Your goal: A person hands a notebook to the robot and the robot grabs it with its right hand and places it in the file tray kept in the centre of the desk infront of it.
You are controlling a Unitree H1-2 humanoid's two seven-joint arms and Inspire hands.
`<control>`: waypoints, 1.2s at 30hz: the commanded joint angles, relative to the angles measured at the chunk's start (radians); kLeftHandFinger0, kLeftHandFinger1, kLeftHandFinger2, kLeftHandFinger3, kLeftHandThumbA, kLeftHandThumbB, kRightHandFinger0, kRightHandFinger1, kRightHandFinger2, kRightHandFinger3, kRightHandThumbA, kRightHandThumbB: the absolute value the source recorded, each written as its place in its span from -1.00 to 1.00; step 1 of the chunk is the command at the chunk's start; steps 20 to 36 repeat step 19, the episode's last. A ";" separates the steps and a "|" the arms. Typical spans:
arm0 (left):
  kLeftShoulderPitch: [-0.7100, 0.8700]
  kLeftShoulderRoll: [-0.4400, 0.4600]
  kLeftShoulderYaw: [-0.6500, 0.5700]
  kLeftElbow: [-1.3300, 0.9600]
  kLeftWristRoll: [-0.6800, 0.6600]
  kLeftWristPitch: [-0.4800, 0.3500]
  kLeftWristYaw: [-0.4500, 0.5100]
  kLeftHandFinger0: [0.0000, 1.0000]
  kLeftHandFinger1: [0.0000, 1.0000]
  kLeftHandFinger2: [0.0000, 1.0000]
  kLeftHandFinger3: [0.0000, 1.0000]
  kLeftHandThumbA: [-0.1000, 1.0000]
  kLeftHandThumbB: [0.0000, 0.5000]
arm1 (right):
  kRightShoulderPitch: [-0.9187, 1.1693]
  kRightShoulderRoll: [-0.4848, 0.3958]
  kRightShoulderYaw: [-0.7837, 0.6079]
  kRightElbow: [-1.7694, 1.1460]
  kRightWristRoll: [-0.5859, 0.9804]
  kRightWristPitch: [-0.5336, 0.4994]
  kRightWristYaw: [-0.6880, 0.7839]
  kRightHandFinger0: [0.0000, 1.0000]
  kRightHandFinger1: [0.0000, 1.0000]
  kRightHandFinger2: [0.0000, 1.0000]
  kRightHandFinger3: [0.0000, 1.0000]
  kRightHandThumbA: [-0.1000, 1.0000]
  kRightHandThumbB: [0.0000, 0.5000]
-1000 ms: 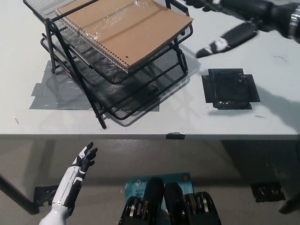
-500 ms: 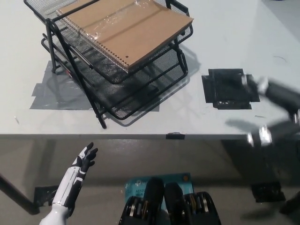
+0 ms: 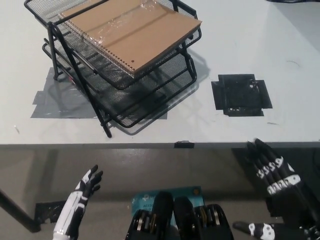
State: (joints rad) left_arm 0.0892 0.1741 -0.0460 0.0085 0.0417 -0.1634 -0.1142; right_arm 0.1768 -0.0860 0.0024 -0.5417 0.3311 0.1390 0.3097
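Note:
A brown spiral-bound notebook lies flat in the top tier of the black wire file tray at the desk's upper left of centre. My black right hand hangs below the desk's front edge at the lower right, open, fingers spread, holding nothing. It is well clear of the tray. My white left hand rests open below the desk at the lower left, also holding nothing.
Grey tape patches lie under the tray. A black tape square marks the white desk to the tray's right. The desk's front edge crosses the picture; a blue label shows on the floor below.
My right arm has drawn back from beside the tray at the upper right, across the desk, down to below its front edge. The notebook stays in the top tier. The view has shifted slightly.

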 commanded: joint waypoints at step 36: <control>0.076 0.005 -0.007 -0.042 -0.047 -0.109 -0.037 1.00 1.00 1.00 1.00 1.00 -0.56 | 0.076 0.150 -0.013 0.323 -0.091 -0.223 -0.089 1.00 1.00 1.00 1.00 1.00 0.41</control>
